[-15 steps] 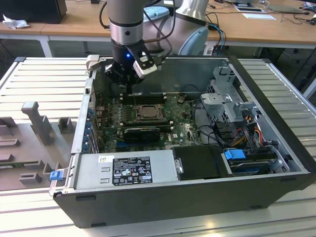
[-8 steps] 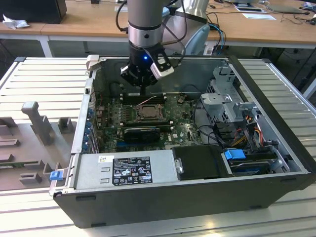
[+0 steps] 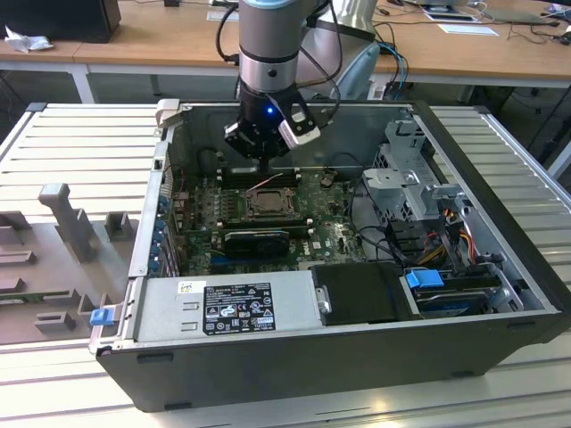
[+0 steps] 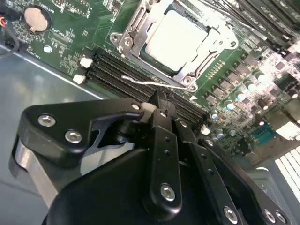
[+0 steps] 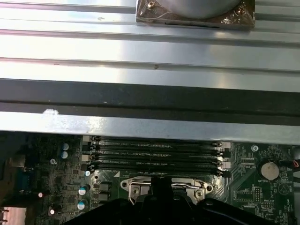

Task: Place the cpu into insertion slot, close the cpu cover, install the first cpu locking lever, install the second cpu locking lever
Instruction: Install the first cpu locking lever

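The pale square cpu (image 4: 176,40) lies in the insertion slot (image 3: 267,203) on the green board. Over it the grey metal cpu cover (image 4: 132,29) lies flat, its cut-out framing the chip. A thin wire locking lever (image 4: 150,83) runs along the socket edge that faces the gripper. My gripper (image 4: 159,104) hangs inside the open computer case, just on the memory-slot side of the socket. Its black fingers (image 4: 161,140) are shut together, with the tips right beside that lever. I cannot tell whether they touch it. In the exterior view the gripper (image 3: 259,153) sits slightly behind the socket.
Black memory slots (image 5: 154,154) run between the socket and the grey case wall (image 5: 150,124). A coin battery (image 4: 35,18) sits on the board nearby. The power supply (image 3: 232,308) fills the case front, and a drive cage with cables (image 3: 410,174) stands at the exterior view's right.
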You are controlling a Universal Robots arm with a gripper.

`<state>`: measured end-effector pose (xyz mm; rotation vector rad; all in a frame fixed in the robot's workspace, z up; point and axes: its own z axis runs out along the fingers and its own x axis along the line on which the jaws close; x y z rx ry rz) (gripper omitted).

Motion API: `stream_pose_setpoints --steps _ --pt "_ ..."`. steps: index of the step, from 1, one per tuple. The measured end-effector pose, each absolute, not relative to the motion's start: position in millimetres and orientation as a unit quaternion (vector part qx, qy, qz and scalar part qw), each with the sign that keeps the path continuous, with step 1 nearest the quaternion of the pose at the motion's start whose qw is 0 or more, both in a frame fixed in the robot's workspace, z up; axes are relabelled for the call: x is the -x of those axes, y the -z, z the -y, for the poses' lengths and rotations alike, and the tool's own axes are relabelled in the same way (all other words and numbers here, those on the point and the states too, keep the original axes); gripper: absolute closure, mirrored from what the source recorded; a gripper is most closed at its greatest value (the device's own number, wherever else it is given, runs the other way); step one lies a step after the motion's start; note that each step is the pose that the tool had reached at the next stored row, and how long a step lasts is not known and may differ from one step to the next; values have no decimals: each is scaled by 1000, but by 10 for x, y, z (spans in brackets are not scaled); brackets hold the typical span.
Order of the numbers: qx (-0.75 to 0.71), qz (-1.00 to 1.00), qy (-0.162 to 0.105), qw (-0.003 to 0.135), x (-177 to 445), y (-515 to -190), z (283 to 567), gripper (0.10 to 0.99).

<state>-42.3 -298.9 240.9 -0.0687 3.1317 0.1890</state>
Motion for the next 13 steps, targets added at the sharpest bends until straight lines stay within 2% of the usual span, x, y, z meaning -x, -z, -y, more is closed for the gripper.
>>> stream_pose_setpoints --steps 13 --pt "37 -997 -61 1 320 -2266 2925 980"
